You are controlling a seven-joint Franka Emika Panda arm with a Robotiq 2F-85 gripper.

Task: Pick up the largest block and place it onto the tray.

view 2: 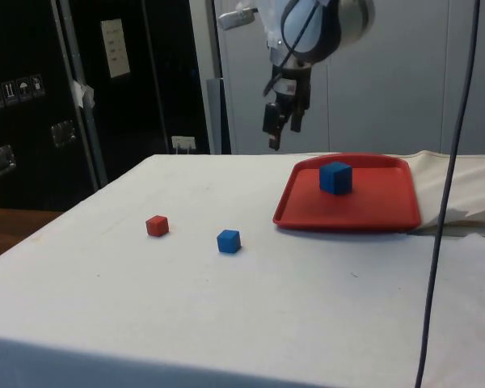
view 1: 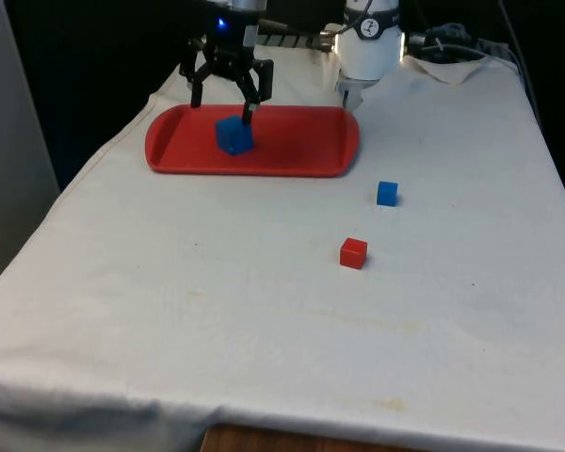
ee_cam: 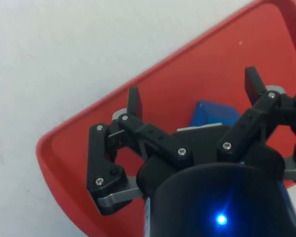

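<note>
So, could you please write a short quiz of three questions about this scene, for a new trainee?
1. True or false: the large blue block lies on the red tray.
2. How many blocks lie on the white cloth, off the tray?
A. one
B. two
C. three
3. Fill in: the gripper is above the tray with its fingers ____.

Key
1. True.
2. B: the small blue block and the small red block.
3. Open; the side view shows it above the large blue block, not touching it.

Glossy plastic tray (view 1: 301,151), matt cloth (view 1: 264,311)
</note>
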